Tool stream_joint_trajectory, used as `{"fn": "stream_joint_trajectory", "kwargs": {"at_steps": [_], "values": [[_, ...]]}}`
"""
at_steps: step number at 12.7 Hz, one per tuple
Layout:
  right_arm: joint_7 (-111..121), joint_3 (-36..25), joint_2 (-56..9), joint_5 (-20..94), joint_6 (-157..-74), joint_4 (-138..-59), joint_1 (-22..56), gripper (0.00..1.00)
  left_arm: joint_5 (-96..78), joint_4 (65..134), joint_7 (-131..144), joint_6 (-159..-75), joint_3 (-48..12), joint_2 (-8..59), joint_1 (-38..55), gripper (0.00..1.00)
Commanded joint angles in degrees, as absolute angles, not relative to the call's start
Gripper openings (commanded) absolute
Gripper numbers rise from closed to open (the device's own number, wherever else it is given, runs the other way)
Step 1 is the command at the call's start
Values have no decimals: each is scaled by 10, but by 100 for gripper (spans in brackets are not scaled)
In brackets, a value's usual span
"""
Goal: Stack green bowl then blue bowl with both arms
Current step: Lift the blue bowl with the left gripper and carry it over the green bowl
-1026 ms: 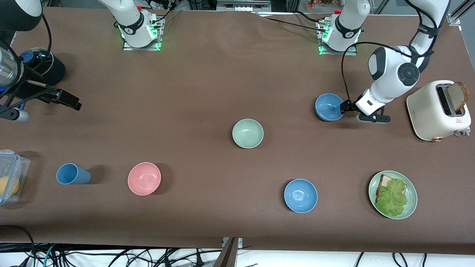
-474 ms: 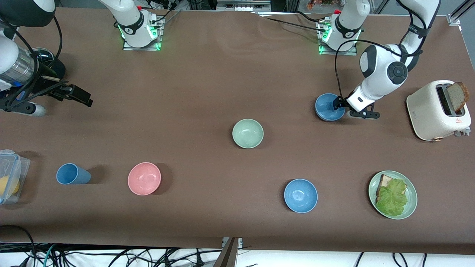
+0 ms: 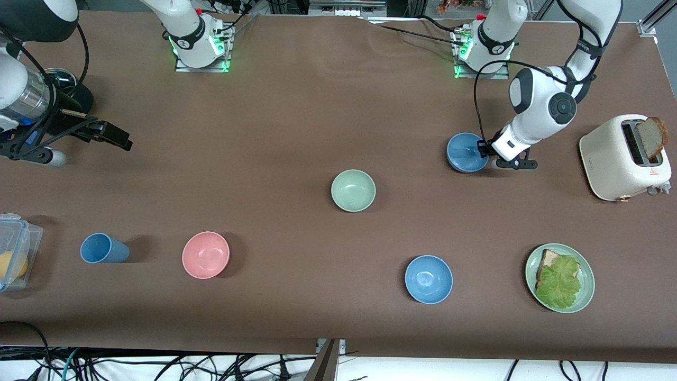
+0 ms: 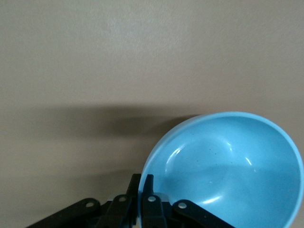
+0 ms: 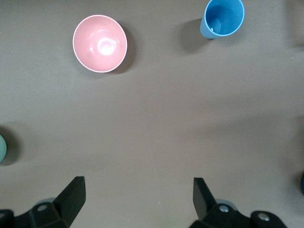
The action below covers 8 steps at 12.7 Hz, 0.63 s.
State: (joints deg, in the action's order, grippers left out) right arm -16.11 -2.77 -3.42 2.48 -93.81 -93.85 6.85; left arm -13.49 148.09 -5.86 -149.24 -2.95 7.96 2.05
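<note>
Left gripper has now clamped the blue bowl rim beside the toaster; left wrist view confirms pinch. Right gripper wide, waiting.

Sage green bowl upright mid-table; dusty blue bowl rim-pinched.

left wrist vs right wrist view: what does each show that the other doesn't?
Left wrist only: the left gripper shut on the rim of the blue bowl, one finger inside the rim and one outside.
Right wrist only: the right gripper open over bare table, with the pink bowl and the blue cup in sight, plus a sliver of the green bowl at the frame edge.
Both: the brown tabletop and that arm's own black fingers. No object appears in both views.
</note>
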Motion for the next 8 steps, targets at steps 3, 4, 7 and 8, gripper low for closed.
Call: {"fn": "stream_joint_trajectory", "kwargs": {"at_steps": [3, 4, 7, 8], "values": [[-163, -36, -28, 34, -937, -946, 75, 100, -176, 1426, -65, -1431, -39, 62, 25, 0], [-163, -36, -31, 34, -937, -944, 75, 100, -202, 1395, -62, -1416, -53, 62, 25, 0], [-162, -36, -32, 33, -945, -940, 75, 100, -218, 1284, -17, -1367, -87, 83, 32, 0], [-163, -36, -33, 33, -946, -931, 75, 100, -218, 1234, 4, -1347, -94, 108, 41, 0]]}}
